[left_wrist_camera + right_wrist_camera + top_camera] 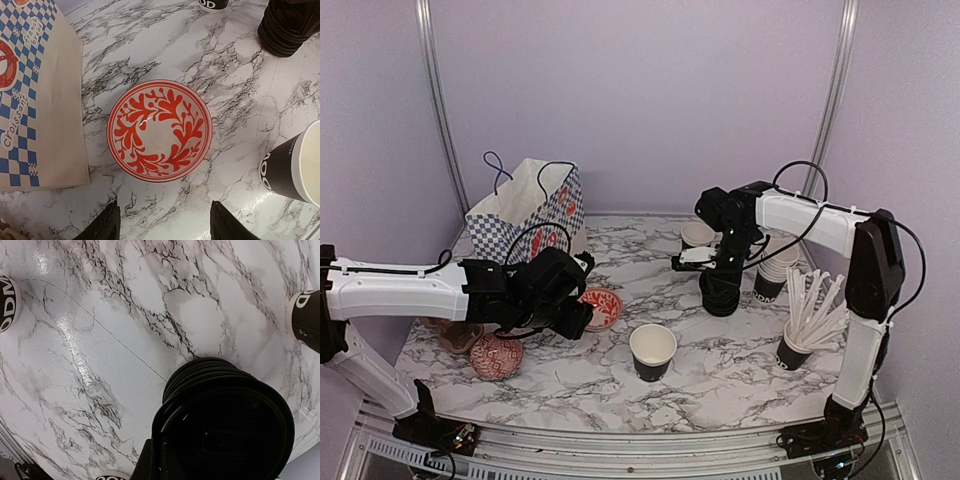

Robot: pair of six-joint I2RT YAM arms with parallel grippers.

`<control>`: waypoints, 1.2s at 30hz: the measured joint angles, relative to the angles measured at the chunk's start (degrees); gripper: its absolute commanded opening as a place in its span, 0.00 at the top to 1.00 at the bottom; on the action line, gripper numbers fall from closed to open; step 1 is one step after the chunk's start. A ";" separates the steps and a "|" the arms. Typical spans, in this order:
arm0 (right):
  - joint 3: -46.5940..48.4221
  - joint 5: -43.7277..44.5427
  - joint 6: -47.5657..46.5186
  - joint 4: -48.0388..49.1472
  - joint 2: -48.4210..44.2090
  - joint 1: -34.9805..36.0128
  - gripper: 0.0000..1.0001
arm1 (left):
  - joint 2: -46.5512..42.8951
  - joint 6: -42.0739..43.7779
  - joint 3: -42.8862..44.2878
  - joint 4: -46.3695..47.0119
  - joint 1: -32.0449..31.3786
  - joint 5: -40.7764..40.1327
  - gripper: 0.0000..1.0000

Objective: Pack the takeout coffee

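With my right hand (723,262) pressed together over the stack of round black plastic lids (720,297) far right, my left hand (162,225) hangs spread above a red patterned bowl (160,131), an open black paper cup (652,352) standing near centre.

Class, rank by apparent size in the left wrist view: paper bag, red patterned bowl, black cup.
1. paper bag, partly out of frame
2. red patterned bowl
3. black cup, also cropped, so less sure
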 measured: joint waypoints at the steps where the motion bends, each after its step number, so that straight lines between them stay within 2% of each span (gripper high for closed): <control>1: 0.00 -0.13 0.15 -0.02 -0.02 0.00 0.98 | 0.00 0.13 0.00 0.00 0.00 0.00 0.38; 11: 0.57 -3.08 0.42 -0.37 -3.45 -1.31 0.99 | 1.25 1.20 1.22 0.17 0.00 0.57 0.38; 19: 6.16 -15.54 0.83 -2.71 -2.86 -8.41 1.00 | 2.21 1.36 3.15 0.24 0.00 2.40 0.38; 28: 7.52 -22.82 2.58 -3.61 -2.10 -12.74 1.00 | 2.49 2.56 5.31 0.44 0.00 3.91 0.37; 32: 7.63 -27.65 2.73 -2.60 -2.27 -13.42 1.00 | 2.80 5.40 5.90 5.73 -0.28 5.22 0.32; 36: 9.44 -33.77 2.86 -2.54 -2.34 -15.04 1.00 | 3.61 8.70 5.35 20.39 -0.70 7.19 0.30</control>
